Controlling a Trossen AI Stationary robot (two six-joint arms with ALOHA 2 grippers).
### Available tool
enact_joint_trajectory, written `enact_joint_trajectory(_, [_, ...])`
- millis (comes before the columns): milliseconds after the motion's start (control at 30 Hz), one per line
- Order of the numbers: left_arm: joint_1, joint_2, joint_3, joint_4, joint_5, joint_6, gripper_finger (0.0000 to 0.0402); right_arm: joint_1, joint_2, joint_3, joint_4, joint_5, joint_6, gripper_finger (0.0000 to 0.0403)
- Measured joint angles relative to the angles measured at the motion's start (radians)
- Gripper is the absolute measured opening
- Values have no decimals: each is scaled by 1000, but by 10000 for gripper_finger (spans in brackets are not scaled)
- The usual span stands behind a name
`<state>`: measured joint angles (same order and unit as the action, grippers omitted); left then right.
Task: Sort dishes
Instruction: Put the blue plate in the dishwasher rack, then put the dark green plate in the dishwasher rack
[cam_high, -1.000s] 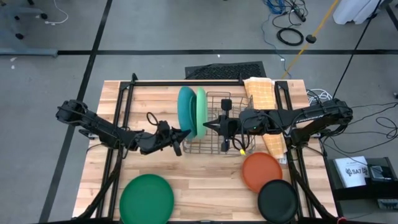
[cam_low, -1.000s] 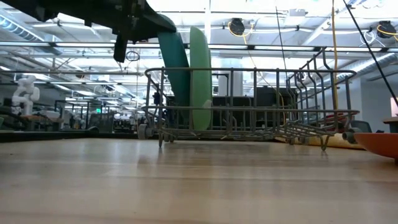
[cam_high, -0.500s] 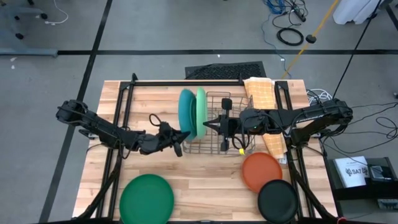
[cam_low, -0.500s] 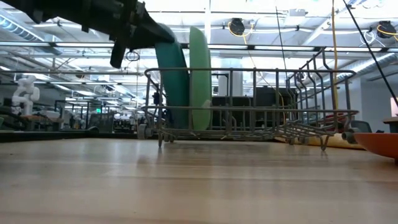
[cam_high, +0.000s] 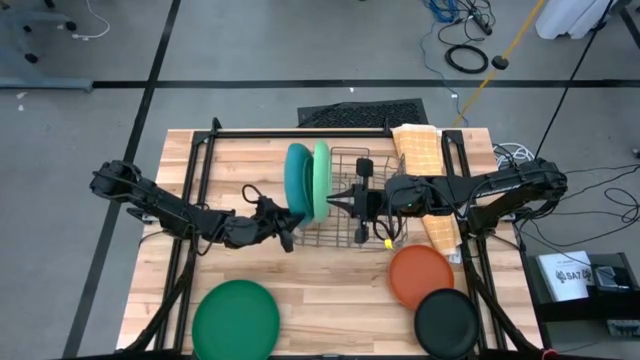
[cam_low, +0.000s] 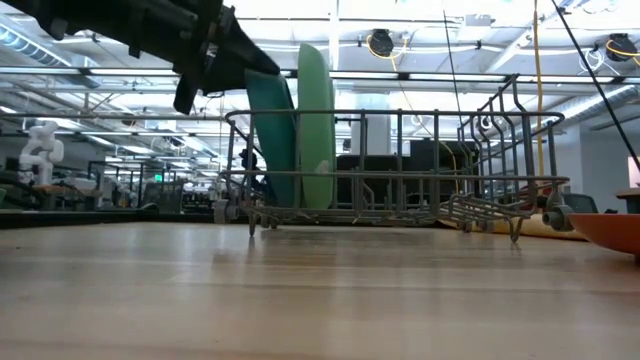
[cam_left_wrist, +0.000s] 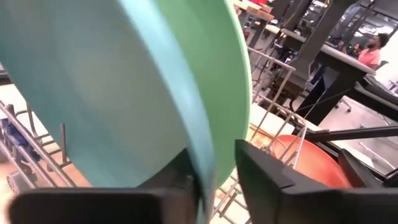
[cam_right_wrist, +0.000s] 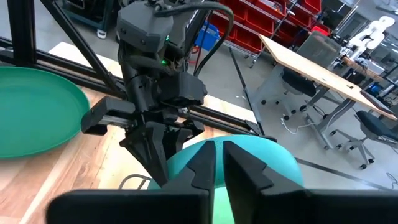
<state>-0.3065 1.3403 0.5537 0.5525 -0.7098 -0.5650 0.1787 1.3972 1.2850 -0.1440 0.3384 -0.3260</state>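
At frame centre, our left gripper (cam_high: 296, 222) has its fingers spread around the teal plate (cam_high: 297, 180), upright in the rack (cam_high: 362, 205); our right gripper (cam_high: 330, 202), seemingly parted slightly, sits against the light green plate (cam_high: 321, 176).

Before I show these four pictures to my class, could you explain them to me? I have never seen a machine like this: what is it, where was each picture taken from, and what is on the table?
It is a robot with two dark arms at a wooden table, sorting plates. One camera looks straight down, one looks across at table height, and one sits on each wrist. A grey wire dish rack holds a teal plate and a light green plate on edge. The left gripper has its fingers around the teal plate's rim, seemingly easing off. The right gripper reaches over the rack towards both plates. Lying flat are a dark green plate, an orange plate and a black plate.
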Motion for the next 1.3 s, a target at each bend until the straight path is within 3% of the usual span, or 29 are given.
enact_joint_trajectory(233, [-3, 0, 28, 10, 22, 77, 224, 0, 0, 0, -8, -5, 0, 95])
enact_joint_trajectory(433, [-15, -52, 47, -80, 24, 138, 282, 10, 0, 0, -9, -4, -10, 136])
enact_joint_trajectory(800, [-17, -258, 48, -387, -3, 154, 289, 28, 0, 0, -35, -5, -60, 145])
enact_joint_trajectory(1100, [-64, -346, 48, -560, 5, 126, 290, 27, 0, 0, -87, -4, -64, 144])
enact_joint_trajectory(1300, [-96, -395, 48, -568, 2, 127, 290, 27, 0, 0, -115, -5, -79, 144])
